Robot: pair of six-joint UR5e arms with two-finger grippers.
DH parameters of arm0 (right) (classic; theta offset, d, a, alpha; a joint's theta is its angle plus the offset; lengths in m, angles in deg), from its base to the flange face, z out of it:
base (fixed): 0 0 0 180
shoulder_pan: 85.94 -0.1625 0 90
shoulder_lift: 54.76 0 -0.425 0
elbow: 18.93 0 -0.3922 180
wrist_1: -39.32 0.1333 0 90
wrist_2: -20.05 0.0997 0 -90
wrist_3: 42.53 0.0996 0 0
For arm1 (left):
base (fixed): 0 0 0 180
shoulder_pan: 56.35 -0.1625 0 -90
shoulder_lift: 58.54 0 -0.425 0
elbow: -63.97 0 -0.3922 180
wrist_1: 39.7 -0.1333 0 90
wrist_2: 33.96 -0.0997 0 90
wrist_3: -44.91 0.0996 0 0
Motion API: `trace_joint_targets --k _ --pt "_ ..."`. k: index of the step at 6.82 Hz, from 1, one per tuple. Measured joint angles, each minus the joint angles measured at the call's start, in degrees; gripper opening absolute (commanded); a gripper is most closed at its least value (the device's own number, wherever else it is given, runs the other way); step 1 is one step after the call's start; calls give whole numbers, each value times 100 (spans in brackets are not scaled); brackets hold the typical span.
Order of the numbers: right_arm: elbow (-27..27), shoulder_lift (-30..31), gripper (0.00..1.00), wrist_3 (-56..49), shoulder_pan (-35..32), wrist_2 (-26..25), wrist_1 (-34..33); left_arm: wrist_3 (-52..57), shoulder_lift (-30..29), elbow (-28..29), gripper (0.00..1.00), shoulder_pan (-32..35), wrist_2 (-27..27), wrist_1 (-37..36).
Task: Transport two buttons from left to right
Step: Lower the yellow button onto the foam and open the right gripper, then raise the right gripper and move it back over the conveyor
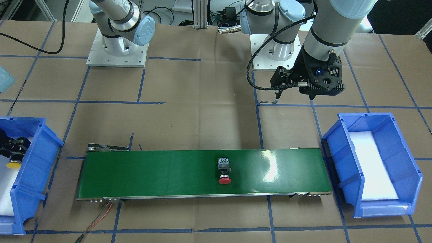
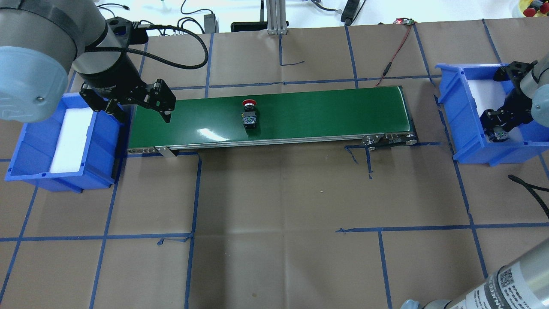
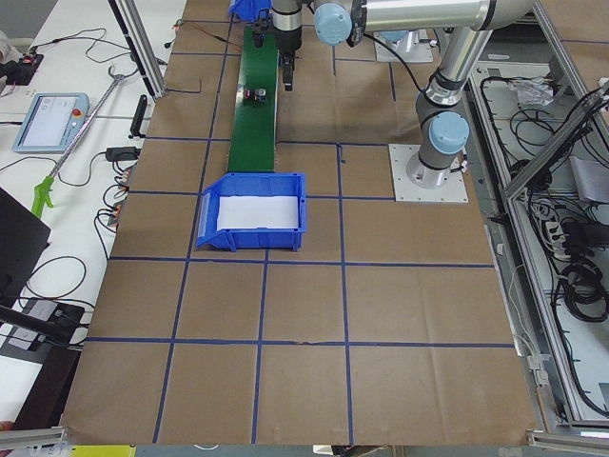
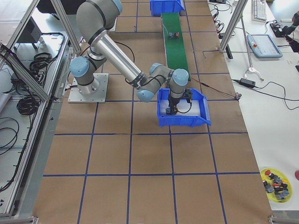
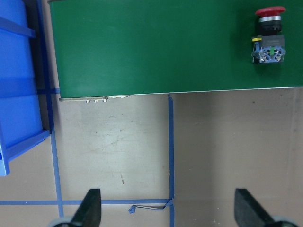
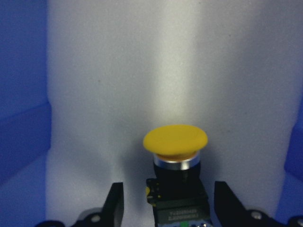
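The red button (image 1: 224, 171) lies on its side near the middle of the green conveyor belt (image 1: 152, 175), and shows top right in the left wrist view (image 5: 269, 33). The yellow button (image 6: 175, 140) is in the right blue bin (image 2: 454, 107), between the fingers of my right gripper (image 6: 169, 189). The jaws stand a little apart from its black body. My left gripper (image 2: 139, 109) is open and empty, above the table by the belt's left end, next to the left blue bin (image 2: 103, 141).
The left bin holds only a white foam pad (image 2: 70, 137). A red-black cable (image 2: 394, 60) runs to the belt's far right end. Blue tape lines mark the brown table cover. The arm bases (image 1: 118, 50) stand behind the belt.
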State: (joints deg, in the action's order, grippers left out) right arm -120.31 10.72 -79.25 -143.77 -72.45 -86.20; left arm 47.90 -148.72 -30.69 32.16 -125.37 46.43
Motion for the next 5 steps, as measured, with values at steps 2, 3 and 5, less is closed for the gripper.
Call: trace_joint_targets --k 2,3,5 --pt "59 98 76 -3 -1 10 14 0 0 0 100 0 0 0" --pt "86 269 79 5 -8 12 93 0 0 0 100 0 0 0" --pt "163 704 100 67 -39 41 303 0 0 0 100 0 0 0"
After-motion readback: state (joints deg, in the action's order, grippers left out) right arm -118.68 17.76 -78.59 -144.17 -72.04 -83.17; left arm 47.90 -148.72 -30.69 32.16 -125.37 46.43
